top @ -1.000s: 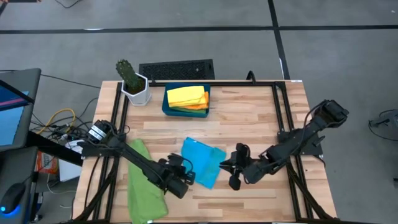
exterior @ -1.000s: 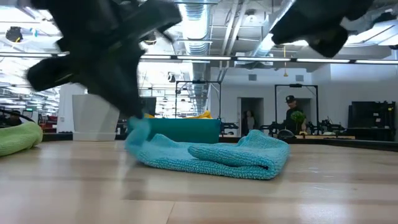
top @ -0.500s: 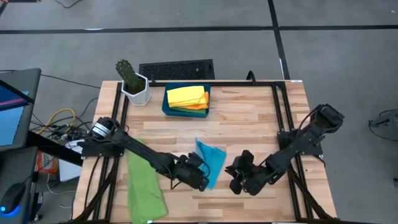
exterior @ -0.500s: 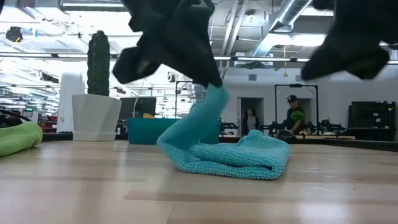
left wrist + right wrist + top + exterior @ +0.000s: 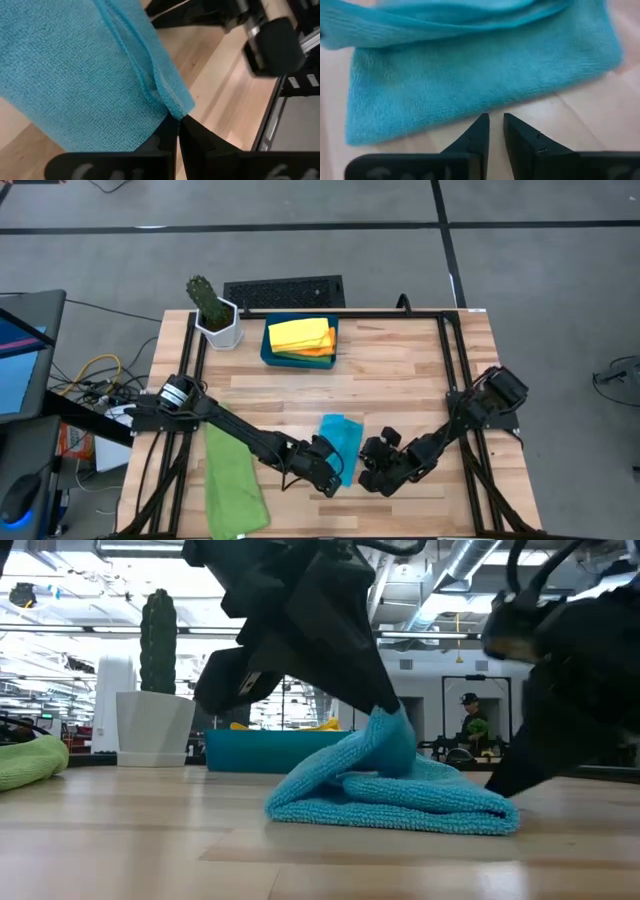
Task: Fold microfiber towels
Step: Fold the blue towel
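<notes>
The sky-blue microfiber towel (image 5: 341, 442) lies near the table's front middle, doubled over itself. Its raised part (image 5: 386, 738) stands up under my left gripper (image 5: 176, 120), which is shut on it and reaches in from the left (image 5: 330, 468). My right gripper (image 5: 496, 124) is low by the table at the towel's right edge (image 5: 370, 464). Its fingers stand a narrow gap apart with nothing between them, just short of the cloth. A green towel (image 5: 233, 476) lies flat at the front left. Yellow and orange towels (image 5: 300, 337) lie folded in the teal tray (image 5: 267, 356). My left gripper pinches a hemmed corner of the blue towel (image 5: 171, 102) between its two fingers. Two hemmed edges run side by side into the pinch. The fingers slant down from the table's left. The held corner is lifted (image 5: 388, 725), while the rest of the towel lies folded on the table (image 5: 400, 808).
A cactus in a white pot (image 5: 214, 312) stands at the far left corner. A dark grille-like object (image 5: 285, 290) lies beyond the far edge. Bare wood shows to the right of the tray (image 5: 400, 360). In the low view, people stand far off in the room (image 5: 470, 725).
My left gripper has carried the blue towel's left corner toward the table's right, turning as it went. That side has folded over the right part, which stayed put, and the towel now looks narrower. My right gripper has sunk to table height beside the towel's right edge.
</notes>
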You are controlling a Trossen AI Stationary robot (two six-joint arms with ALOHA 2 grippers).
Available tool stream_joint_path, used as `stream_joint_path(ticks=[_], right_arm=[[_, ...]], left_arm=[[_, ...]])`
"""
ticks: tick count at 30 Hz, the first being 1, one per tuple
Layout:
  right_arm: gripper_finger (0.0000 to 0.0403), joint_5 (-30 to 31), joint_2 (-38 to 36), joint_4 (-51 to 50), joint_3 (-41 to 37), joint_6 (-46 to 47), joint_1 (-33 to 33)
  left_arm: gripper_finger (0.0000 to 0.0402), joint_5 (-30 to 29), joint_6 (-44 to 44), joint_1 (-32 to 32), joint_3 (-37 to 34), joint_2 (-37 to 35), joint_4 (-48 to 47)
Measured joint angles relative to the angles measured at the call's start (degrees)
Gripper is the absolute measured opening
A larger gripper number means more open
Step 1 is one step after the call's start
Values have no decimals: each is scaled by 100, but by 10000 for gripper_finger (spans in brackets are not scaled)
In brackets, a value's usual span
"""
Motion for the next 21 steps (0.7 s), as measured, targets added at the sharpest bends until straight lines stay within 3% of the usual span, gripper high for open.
stream_joint_path(ticks=[15, 21], right_arm=[[82, -255, 88, 531, 6, -485, -300], [82, -235, 95, 580, 1, -487, -329]], left_arm=[[0, -40, 357, 2, 383, 74, 131], [0, 443, 296, 2, 472, 561, 644]])
